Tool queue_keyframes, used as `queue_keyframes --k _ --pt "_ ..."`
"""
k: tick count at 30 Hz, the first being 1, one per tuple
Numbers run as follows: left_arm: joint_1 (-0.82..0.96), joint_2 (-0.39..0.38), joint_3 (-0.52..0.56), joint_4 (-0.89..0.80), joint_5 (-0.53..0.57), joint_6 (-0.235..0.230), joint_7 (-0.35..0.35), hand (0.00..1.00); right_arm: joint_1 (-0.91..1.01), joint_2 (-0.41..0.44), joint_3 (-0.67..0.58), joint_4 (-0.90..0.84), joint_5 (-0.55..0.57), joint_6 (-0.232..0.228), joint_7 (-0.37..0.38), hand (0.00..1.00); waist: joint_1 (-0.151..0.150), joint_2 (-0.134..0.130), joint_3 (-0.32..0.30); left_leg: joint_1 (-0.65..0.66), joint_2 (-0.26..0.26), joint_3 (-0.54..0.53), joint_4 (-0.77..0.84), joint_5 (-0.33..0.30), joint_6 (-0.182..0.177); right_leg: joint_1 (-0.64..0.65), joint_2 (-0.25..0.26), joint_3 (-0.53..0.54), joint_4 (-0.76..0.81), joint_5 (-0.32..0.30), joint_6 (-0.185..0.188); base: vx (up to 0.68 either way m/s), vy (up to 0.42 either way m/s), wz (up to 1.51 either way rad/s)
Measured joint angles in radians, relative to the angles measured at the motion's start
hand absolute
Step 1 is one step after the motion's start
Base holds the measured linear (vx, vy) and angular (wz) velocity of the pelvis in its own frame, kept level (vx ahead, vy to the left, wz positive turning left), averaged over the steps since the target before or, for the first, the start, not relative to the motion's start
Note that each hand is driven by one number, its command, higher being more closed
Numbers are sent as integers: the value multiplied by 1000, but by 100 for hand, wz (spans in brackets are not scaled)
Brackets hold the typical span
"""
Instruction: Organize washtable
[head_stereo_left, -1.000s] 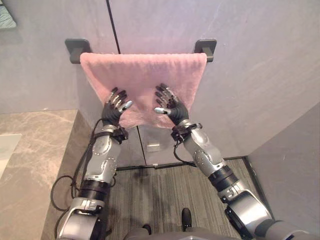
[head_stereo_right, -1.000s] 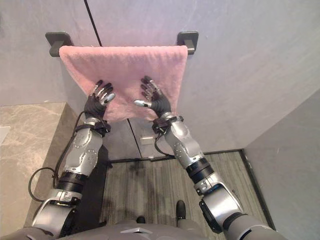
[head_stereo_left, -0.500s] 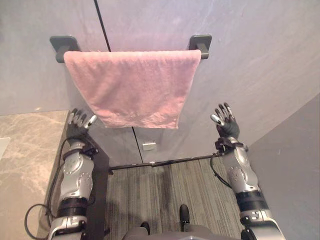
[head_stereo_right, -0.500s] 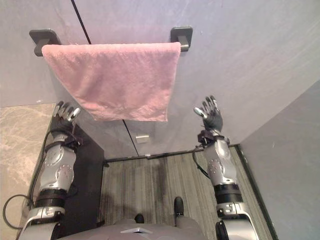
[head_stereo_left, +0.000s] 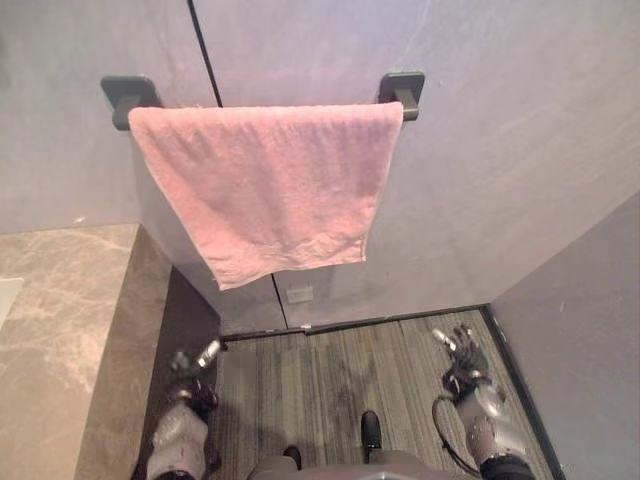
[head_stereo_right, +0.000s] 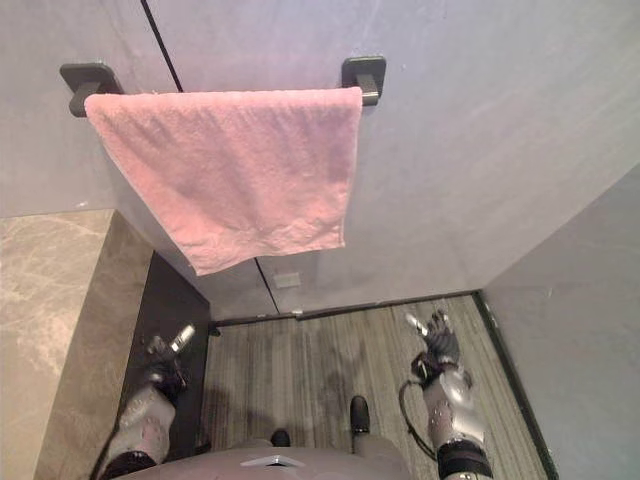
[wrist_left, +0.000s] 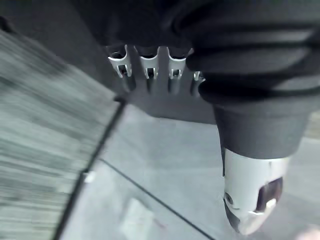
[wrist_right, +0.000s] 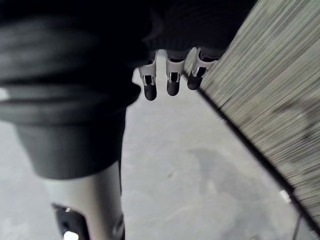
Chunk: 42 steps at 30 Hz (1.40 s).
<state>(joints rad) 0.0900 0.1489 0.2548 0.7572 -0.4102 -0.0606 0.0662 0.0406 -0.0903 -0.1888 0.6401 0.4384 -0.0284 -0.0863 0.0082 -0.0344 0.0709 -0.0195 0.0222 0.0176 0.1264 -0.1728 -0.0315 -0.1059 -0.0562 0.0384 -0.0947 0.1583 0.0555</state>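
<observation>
Beside the stone counter (head_stereo_left: 60, 310), the left hand (head_stereo_left: 186, 362) is held low, its fingers loosely spread and nothing grasped. The pink towel (head_stereo_left: 265, 190) is seen draped over the wall rail (head_stereo_left: 400, 92), well above both hands and between them. The right hand (head_stereo_left: 462, 350) is held low over the striped floor (head_stereo_left: 330, 370), fingers straight and empty.

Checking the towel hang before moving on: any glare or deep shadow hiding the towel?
Left eye view: pink towel evenly lit, no glare, lower edge plain against the wall. Right eye view: same; only the dark panel below the counter is dim, left hand in front of it.
</observation>
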Motion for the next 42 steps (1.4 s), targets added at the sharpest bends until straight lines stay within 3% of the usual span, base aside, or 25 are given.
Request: queue_keyframes --k 2,5,9,14,18,19,20,23,25,26,27,29,31,33,34,35,38,39,40,41,42 --pt "4 -9 9 176 105 26 -19 0 18 2 -36 158 -104 21 9 0 0 0 -1 18 0 1 -8 0 0 14 0 0 0 -4 5 38 9 -1" --pt "40 -38 81 306 187 61 -15 0 40 14 -120 337 -191 53 15 0 -1 2 -3 49 -1 2 -19 0 1 40 -1 0 0 -12 6 34 15 -1" --pt "99 -77 187 373 201 82 -9 0 88 27 -258 442 -232 84 13 0 -2 10 -19 70 -4 3 -33 1 2 54 -2 0 -1 -18 6 0 0 0" --pt "145 -122 312 398 181 90 -7 0 116 36 -361 473 -227 84 -1 0 -11 25 -39 82 -4 -8 -50 3 1 74 -3 -22 4 -28 0 -38 -5 10" --pt "145 -157 356 339 119 89 2 0 87 52 -336 450 -226 84 -3 0 -11 28 -8 72 5 -47 -41 19 -8 32 -2 -65 135 -101 -14 -68 -33 34" --pt "138 -164 358 311 99 86 6 0 68 59 -300 441 -224 84 -3 0 -9 14 6 42 7 -61 -14 12 -18 -5 -5 -81 195 -133 -23 -146 -75 53" --pt "116 -170 354 280 59 82 15 0 51 60 -259 399 -224 83 -7 0 -5 17 16 -10 6 -83 29 5 -28 -56 -10 -101 261 -161 -32 -161 -75 49" --pt "26 -183 294 223 3 51 43 0 -40 57 -151 299 -227 82 -24 0 6 4 75 -125 2 -152 64 20 -46 -162 -30 -171 354 -195 -49 -212 -119 78" --pt "2 -188 259 189 -6 42 52 0 -85 56 -107 246 -225 80 -23 0 12 20 87 -137 34 -131 -17 24 -54 -192 -31 -221 359 -194 -72 8 -230 78" --pt "-18 -190 259 180 -5 35 56 0 -104 63 -83 221 -222 74 -24 0 18 3 93 -120 42 -54 -19 25 -52 -193 -60 -250 332 -186 -91 295 -301 86" --pt "-27 -193 256 174 -6 29 58 0 -115 63 -76 211 -222 69 -22 0 18 7 101 -146 47 -10 70 25 -53 -199 -69 -267 341 -185 -93 555 -292 82" --pt "-18 -227 256 182 -4 26 55 0 -126 49 -87 177 -219 52 -21 0 29 60 93 -155 109 59 386 -29 -57 -202 -60 -348 369 -202 -122 593 -229 74" --pt "-12 -224 256 226 6 29 44 0 -122 40 -102 191 -219 51 -11 0 22 84 81 -62 122 44 467 -48 -82 -180 -55 -395 362 -205 -126 612 -171 71" --pt "-8 -213 254 267 22 40 31 0 -118 34 -131 228 -221 53 -9 0 2 82 79 66 125 10 384 -8 -128 -172 -57 -437 357 -202 -121 485 -99 78" --pt "-5 -210 243 282 46 53 27 0 -119 28 -152 255 -222 55 -10 0 -17 98 66 143 128 5 225 64 -153 -187 -56 -466 360 -192 -110 228 2 68" --pt "-5 -202 233 285 49 59 24 0 -122 23 -167 272 -222 56 -11 0 -28 93 63 157 127 4 156 60 -157 -202 -57 -472 359 -183 -107 124 86 71" --pt "2 -183 204 306 75 81 22 0 -124 18 -169 334 -222 76 -15 0 -25 86 67 203 115 41 18 4 -143 -237 -77 -466 359 -134 -98 -113 266 6" --pt "2 -152 161 299 84 86 22 0 -121 22 -141 345 -222 83 -21 0 -27 45 86 203 44 26 73 1 -143 -228 -142 -426 378 -113 -74 -151 279 -4" --pt "2 -145 153 295 84 85 22 0 -121 23 -132 345 -222 84 -22 0 -27 32 95 195 26 19 102 3 -145 -221 -159 -419 376 -109 -70 -368 304 -11" --pt "8 -127 132 291 90 72 21 0 -115 23 -89 342 -225 84 -21 0 -25 6 114 197 5 16 62 -70 -58 -193 -189 -385 348 -62 -51 -367 165 -13" --pt "10 -127 130 292 95 69 23 0 -106 19 -79 339 -226 82 -21 0 -30 18 114 192 3 15 18 -58 -38 -187 -181 -366 340 -35 -26 -451 358 -56"
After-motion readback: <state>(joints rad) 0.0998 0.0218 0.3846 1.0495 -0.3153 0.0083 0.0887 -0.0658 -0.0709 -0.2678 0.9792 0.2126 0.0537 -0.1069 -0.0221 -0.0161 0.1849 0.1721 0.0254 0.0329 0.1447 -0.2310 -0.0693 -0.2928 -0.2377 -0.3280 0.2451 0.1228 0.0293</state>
